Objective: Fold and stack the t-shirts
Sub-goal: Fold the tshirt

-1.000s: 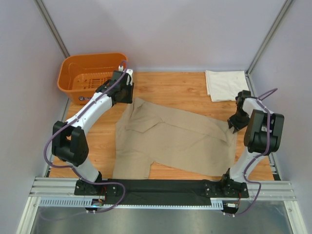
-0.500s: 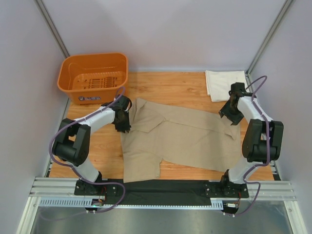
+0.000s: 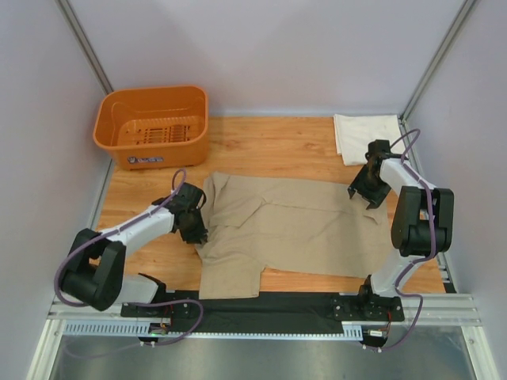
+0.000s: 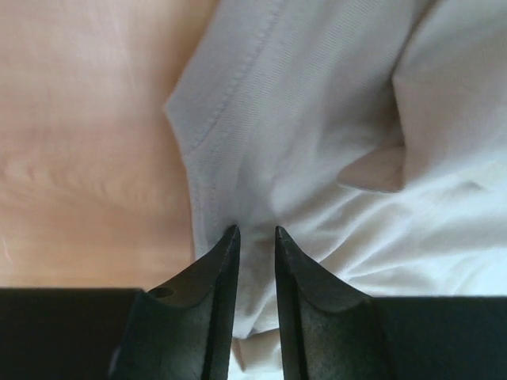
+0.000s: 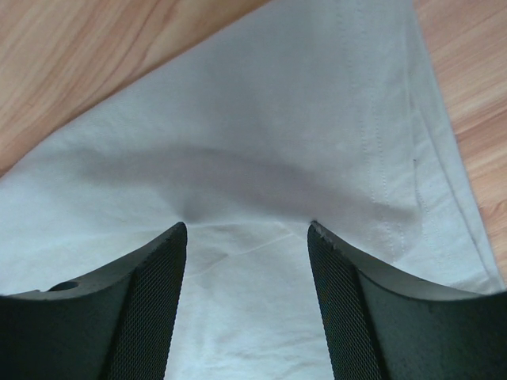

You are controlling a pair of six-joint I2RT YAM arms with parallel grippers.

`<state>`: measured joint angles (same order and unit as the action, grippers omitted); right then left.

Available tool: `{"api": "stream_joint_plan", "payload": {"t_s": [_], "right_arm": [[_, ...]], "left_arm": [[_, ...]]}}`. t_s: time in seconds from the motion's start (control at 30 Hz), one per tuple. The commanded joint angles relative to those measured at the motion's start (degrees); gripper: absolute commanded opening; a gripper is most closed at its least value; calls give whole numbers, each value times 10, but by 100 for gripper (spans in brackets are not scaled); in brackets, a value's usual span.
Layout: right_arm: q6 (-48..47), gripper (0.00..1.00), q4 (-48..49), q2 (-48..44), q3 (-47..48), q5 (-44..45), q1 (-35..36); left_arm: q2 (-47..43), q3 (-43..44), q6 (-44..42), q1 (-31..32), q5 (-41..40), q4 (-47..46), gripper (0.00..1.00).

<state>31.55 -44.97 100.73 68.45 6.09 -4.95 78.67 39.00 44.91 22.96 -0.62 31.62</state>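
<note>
Tan shirt (image 3: pixel 293 222) spread flat mid-frame on the table (image 3: pixel 269 142), a hand at each end.
The top view alone shows the folded cream shirt (image 3: pixel 366 138) at upper right and the orange basket (image 3: pixel 150 91) at upper left. The wrist views alone show the grips: the left hand (image 4: pixel 253 231) is nearly closed, empty just above the tan shirt, while the right hand (image 5: pixel 245 226) is spread wide over the cloth, holding nothing. Wooden table, pale walls.

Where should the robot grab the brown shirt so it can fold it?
Pinch the tan shirt by its right hem, coming in from the right. It lies spread flat, so the middle gives nothing to pinch. That edge is free and looks thin enough to slip a finger under.
</note>
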Motion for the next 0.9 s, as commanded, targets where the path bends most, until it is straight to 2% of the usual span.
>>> {"api": "stream_joint_plan", "payload": {"t_s": [0.0,0.03,0.1,0.17,0.2,0.27,0.37,0.4,0.5,0.57,0.7,0.87], "right_arm": [[-20,64,10,-22,-21,2,-1],[-22,64,11,-26,-24,3,-1],[-26,65,11,-28,-24,3,-1],[-31,65,8,-24,-17,9,-1],[-37,65,3,-21,-5,11,-1],[-40,65,-1,-13,5,18,-2],[-37,66,-4,-4,21,18,-6],[-36,65,-3,0,24,16,-7],[-31,66,1,12,34,7,-7],[-28,66,0,19,43,2,-7],[-32,66,0,31,53,8,-9],[-41,66,4,42,57,13,-31]], "left_arm": [[-77,-25,10,23,12,71,33],[-97,-24,8,24,18,78,34],[-140,-19,-16,24,12,91,44],[-191,10,-39,23,-30,94,51],[-200,23,-73,22,-45,81,57],[-191,65,-99,-5,-70,59,61],[-108,129,-121,-61,-32,0,61],[-46,153,-133,-64,-25,-17,59],[64,277,-167,-64,-24,-37,52],[106,311,-192,-60,-32,-54,47],[197,395,-213,-44,-66,-47,47],[251,442,-191,-20,-154,-24,47]]}}
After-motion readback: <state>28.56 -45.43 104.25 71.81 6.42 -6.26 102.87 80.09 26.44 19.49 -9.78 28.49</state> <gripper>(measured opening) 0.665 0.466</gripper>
